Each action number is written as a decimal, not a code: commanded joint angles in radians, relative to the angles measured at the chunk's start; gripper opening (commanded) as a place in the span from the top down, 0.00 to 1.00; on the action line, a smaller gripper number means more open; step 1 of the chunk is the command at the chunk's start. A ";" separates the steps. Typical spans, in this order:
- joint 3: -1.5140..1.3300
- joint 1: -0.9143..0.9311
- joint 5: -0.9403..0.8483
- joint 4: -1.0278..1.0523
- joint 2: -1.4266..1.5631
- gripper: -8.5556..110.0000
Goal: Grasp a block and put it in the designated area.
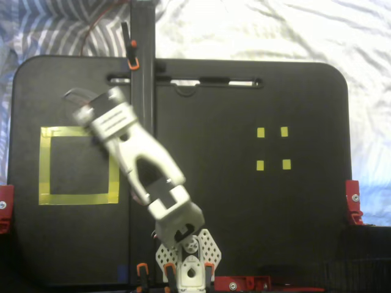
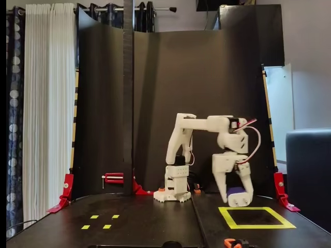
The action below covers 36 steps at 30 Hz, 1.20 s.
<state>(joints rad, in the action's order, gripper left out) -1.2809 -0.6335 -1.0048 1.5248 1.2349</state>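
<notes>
In a fixed view from the front, my gripper (image 2: pixel 239 195) points down and is shut on the blue-purple block (image 2: pixel 237 190). It holds the block low, at the far left corner of the yellow-tape designated area (image 2: pixel 261 226). I cannot tell whether the block touches the surface. In a fixed view from above, the white gripper head (image 1: pixel 98 122) sits over the upper right corner of the designated area (image 1: pixel 44 165), and the block is hidden beneath it.
Four tiny yellow markers (image 1: pixel 261 132) lie on the black board's other half and also show in the front view (image 2: pixel 95 217). A black upright pole (image 1: pixel 142 61) stands close beside the arm. Red clamps (image 1: pixel 353 201) grip the board edges.
</notes>
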 commanded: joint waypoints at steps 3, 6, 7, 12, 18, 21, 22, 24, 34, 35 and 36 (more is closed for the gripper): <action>-0.032 -0.071 0.044 0.009 0.089 0.73; -0.066 -0.106 0.064 0.006 0.103 0.73; -0.075 -0.115 0.072 0.005 0.104 0.73; -0.094 -0.150 0.100 -0.009 0.106 0.73; -0.100 -0.173 0.110 -0.025 0.104 0.73; -0.107 -0.184 0.121 -0.032 0.101 0.73; -0.112 -0.189 0.124 -0.037 0.100 0.73; -0.124 -0.195 0.127 -0.048 0.097 0.73; -0.183 -0.210 0.132 -0.140 0.041 0.73; -0.186 -0.210 0.132 -0.146 0.035 0.73; -0.187 -0.210 0.133 -0.149 0.031 0.73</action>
<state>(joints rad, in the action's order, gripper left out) -1.4696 -0.8406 -0.8790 1.3837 1.2625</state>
